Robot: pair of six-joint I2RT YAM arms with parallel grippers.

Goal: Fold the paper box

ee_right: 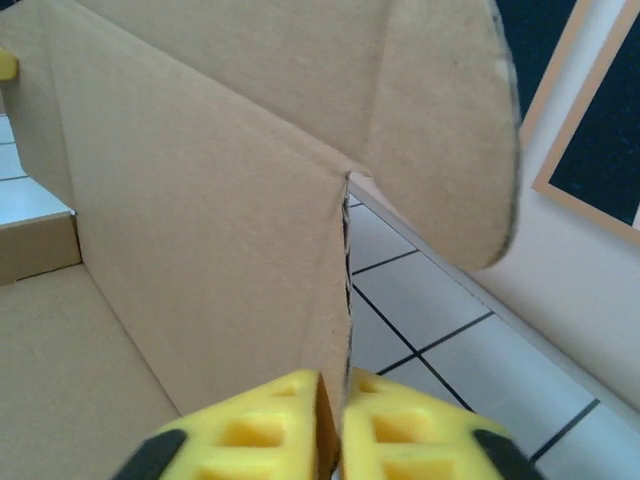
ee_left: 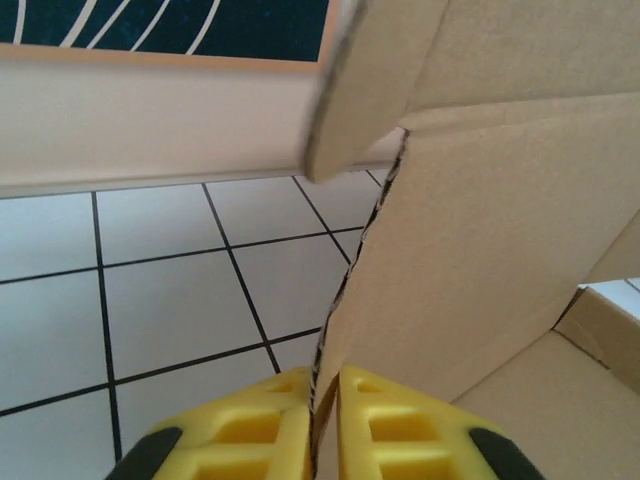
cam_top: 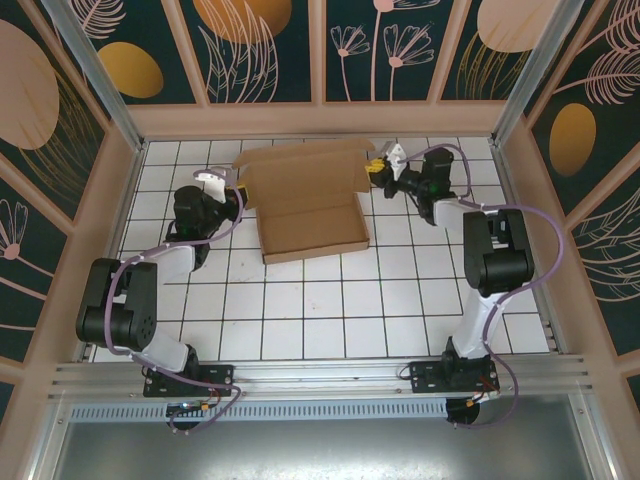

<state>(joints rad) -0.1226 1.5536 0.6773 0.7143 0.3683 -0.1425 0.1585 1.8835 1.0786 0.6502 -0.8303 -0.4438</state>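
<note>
Clamping paper box [cam_top: 305, 200] upright rear wall: L pincer [ee_left: 325, 390] at its left edge, R pincer [ee_right: 332, 390] right.

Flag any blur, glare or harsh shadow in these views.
Top external: sharp, even light, no glare on the box. Left wrist: the box's rounded flap is blurred, floor tiles sharp. Right wrist: the box's rounded flap blurred at its edge, wall behind slightly soft.

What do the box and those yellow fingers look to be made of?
Paper box: matte brown corrugated cardboard, fluting visible along the cut edge. Yellow fingers: smooth moulded plastic or rubber, cannot tell which; recessed pockets suggest a moulded part.
</note>
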